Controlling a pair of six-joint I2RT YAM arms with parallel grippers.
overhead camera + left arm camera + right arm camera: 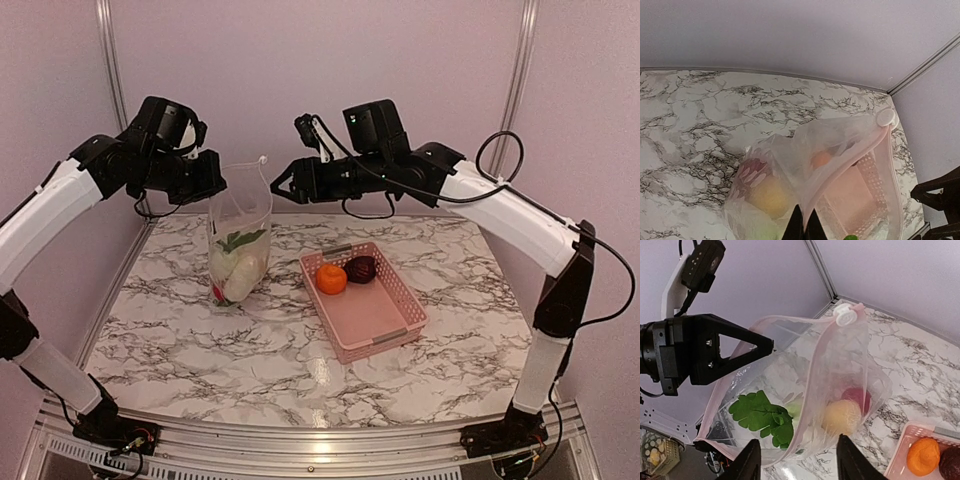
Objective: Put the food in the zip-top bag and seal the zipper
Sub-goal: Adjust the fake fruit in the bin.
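Right hand (797,441) hangs released beside bag (240,215) mouth; left hand (805,214) clamps bag rim. Loading appears underway: orange (331,278) and purple ball (361,268) lie in basket (375,312) right of bag; grasp one next.

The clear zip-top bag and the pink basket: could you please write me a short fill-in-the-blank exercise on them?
The pink slatted plastic basket holds ____ toy foods, an orange ball and a dark purple ball.
The gripper shut on the mouth edge of the clear crinkly zip-top bag is the ____ one.
The right gripper, near the bag's mouth, is open and holds ____.
Missing words: two; left; nothing.
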